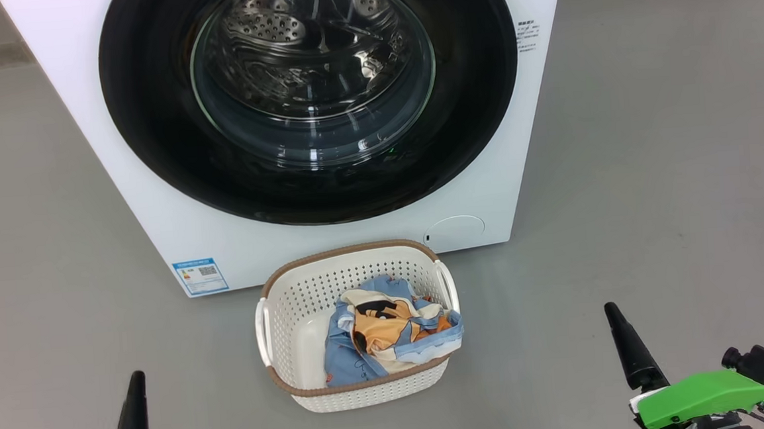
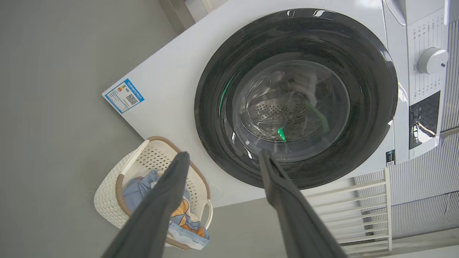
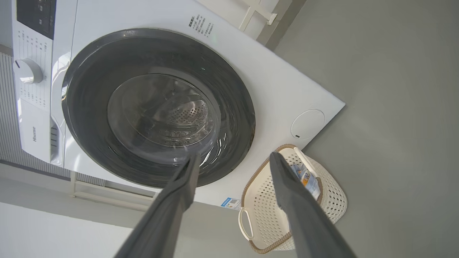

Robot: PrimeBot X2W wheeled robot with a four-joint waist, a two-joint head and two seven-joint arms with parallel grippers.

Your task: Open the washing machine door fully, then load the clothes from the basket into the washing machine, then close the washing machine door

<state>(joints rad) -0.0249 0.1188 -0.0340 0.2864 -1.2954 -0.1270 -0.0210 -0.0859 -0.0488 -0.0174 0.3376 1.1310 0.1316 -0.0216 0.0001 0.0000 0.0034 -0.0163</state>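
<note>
The left gripper (image 2: pixel 223 154) has its two long dark jaws spread wide with nothing between them, and the right gripper (image 3: pixel 235 154) likewise holds its jaws well apart and empty. In the head view both sit low at the corners, well apart from everything else, the right one carrying a bright green housing (image 1: pixel 701 397). Between them on the plain grey floor (image 1: pixel 652 191) stands the small cream plastic basket with perforated sides and a brown woven-look rim (image 1: pixel 294 299). Inside it the light-blue fabric clothes with an orange-and-black cartoon print (image 1: pixel 383 337) lie bunched toward the basket's right side, one fold draped over the right rim, while the left part of its floor is bare. Just behind the basket rises the big white front-loading washing machine (image 1: pixel 123 210), with a blue label sticker (image 1: pixel 200 276) at its lower left and a round flap (image 1: pixel 455 232) at its lower right. The large round washing machine door with a glossy black rim and bulging glass centre (image 1: pixel 151 122) sits shut against the front, the perforated steel drum (image 1: pixel 264 26) visible through the glass.
</note>
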